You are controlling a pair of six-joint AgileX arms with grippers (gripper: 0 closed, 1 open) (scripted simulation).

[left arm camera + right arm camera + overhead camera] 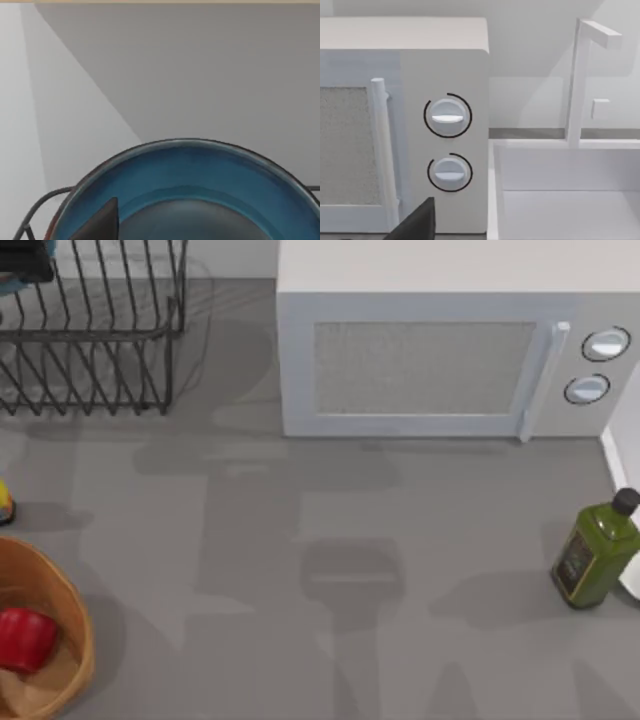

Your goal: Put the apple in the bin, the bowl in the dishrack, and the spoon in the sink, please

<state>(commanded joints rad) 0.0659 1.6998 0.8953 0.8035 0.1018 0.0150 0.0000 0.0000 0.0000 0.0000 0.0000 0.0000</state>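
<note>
The wide teal-blue glazed bowl [190, 190] sits right under the left gripper, over the black wire dishrack [95, 335]; can't tell its grip.

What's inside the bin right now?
In the top view the bin at the table's left edge holds the red apple, lying on its floor. The picture's edge cuts off the bin's left part, so anything there is unseen.

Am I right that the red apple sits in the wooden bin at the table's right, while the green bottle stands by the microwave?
Not quite. The apple does sit in the wooden bin, but the top view shows that bin at the table's left, not its right. The green bottle does stand by the microwave, on the right side.
</note>
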